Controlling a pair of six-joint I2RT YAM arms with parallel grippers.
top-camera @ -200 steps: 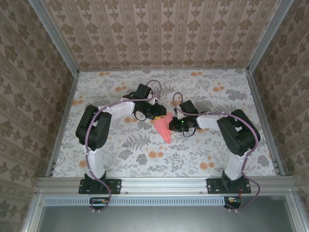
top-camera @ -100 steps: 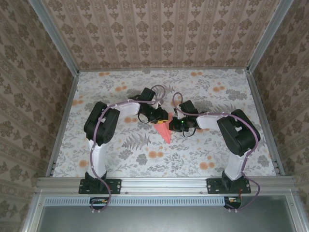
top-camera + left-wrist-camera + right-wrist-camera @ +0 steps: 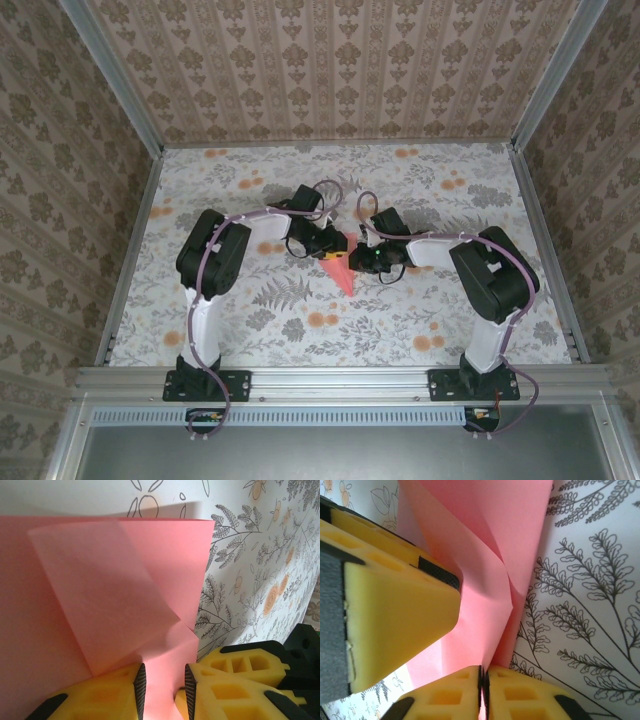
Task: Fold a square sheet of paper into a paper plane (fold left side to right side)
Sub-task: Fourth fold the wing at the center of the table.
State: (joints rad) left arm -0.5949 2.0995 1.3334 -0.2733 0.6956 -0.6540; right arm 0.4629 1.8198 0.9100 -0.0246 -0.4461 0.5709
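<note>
The salmon-pink paper plane point(image 3: 342, 272) lies mid-table as a slim folded dart, its tip pointing toward the arm bases. My left gripper point(image 3: 334, 249) is at its wide far end. In the left wrist view its fingers point(image 3: 163, 675) stand apart, with a raised layer of the paper point(image 3: 115, 590) in the gap. My right gripper point(image 3: 358, 259) meets the plane from the right. Close up, its pads point(image 3: 483, 675) are pressed on a thin upright fold of the paper point(image 3: 485, 555). The left gripper's yellow finger point(image 3: 395, 605) sits close beside that fold.
The floral tablecloth point(image 3: 250, 320) covers the table. Patterned walls close it in on the left, right and far side, and an aluminium rail point(image 3: 340, 378) runs along the near edge. The two grippers are almost touching over the paper.
The left arm has swung its elbow to the right and brought its gripper onto the wide end of the paper. The right gripper has stayed where it was.
</note>
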